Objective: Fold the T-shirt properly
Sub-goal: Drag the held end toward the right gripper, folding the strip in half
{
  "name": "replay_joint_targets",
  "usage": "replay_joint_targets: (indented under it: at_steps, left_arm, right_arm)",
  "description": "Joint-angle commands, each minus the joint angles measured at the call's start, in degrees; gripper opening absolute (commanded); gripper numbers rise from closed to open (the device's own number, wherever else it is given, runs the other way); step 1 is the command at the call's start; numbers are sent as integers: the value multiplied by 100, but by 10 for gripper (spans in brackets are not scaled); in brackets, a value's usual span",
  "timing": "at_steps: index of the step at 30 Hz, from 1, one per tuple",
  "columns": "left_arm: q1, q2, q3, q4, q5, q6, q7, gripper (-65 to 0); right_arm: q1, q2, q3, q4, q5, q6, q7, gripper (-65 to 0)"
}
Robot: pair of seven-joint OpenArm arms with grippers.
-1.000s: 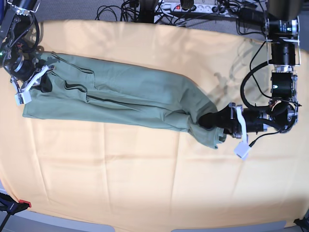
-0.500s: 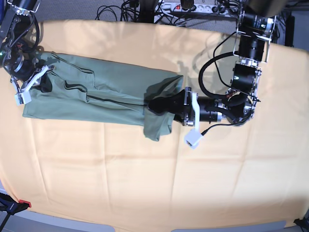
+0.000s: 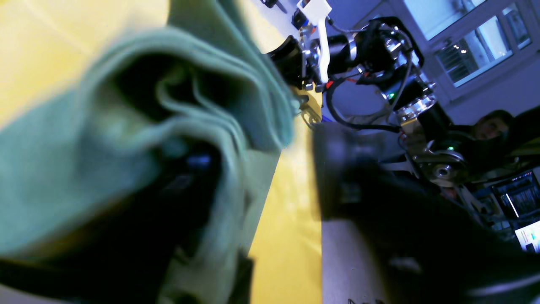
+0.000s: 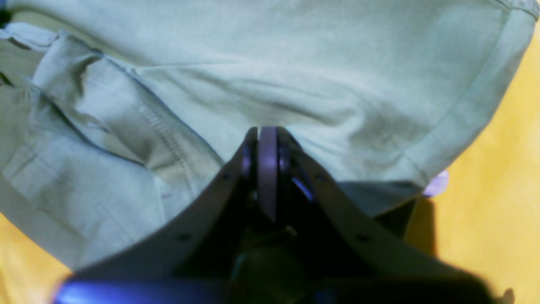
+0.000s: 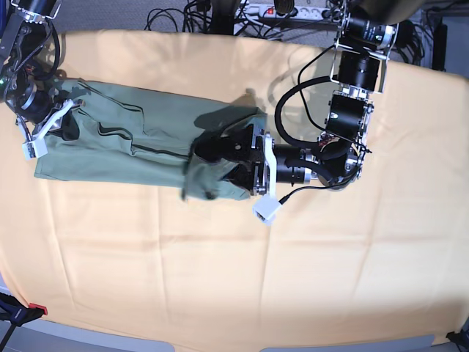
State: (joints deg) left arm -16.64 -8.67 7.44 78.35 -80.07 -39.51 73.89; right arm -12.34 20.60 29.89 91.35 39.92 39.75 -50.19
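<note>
The T-shirt [image 5: 139, 147] lay stretched along the far-left part of the yellow-orange cloth [image 5: 234, 279], one end doubled back toward its middle. The left gripper [image 5: 220, 158] sat over that folded end with its jaws spread wide, fabric draped loose between them. At the left edge, the right gripper [image 4: 261, 135] looked nearly closed on the shirt, though honestly I couldn't tell if it was actually pinching anything.
</note>
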Motion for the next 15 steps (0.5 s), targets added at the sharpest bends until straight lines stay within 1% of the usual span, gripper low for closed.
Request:
replay_joint_targets:
  at_steps: [1, 2, 3, 4, 6, 8, 9, 10, 11, 13, 15]
  left_arm:
    - [-114, 11, -15, 87, -120, 35, -98, -243]
    - [-116, 9, 7, 87, -164, 262, -98, -243]
    - [-116, 9, 11, 87, -219, 404, -57, -243]
    - [-114, 9, 11, 87, -256, 391, -13, -243]
    - [-114, 9, 11, 87, -251, 111, -17, -245]
    - [-116, 9, 9, 87, -254, 68, -20, -246]
    - [-118, 9, -2, 87, -254, 26, -46, -260]
    - [-116, 7, -13, 87, -249, -28, -101, -303]
    - [-116, 7, -42, 87, -234, -49, -157, -390]
    - [-118, 9, -129, 87, -26, -49, -356, -650]
    - [-116, 9, -289, 90, 214, -49, -619, -650]
  right_arm:
    - [46, 105, 48, 63, 33, 25, 7, -549]
    - [48, 105, 48, 63, 33, 25, 7, -512]
    - [48, 107, 48, 63, 48, 25, 7, -486]
    - [48, 114, 48, 63, 57, 25, 9, -471]
    - [46, 116, 48, 63, 52, 25, 7, -467]
    - [48, 116, 48, 63, 52, 25, 7, -467]
    - [50, 118, 48, 63, 52, 25, 7, -467]
    - [61, 118, 48, 63, 52, 25, 7, -467]
    - [63, 125, 48, 63, 52, 25, 9, -467]
    - [68, 157, 50, 79, 74, 25, 22, -467]
    - [114, 214, 50, 92, 81, 25, 31, -464]
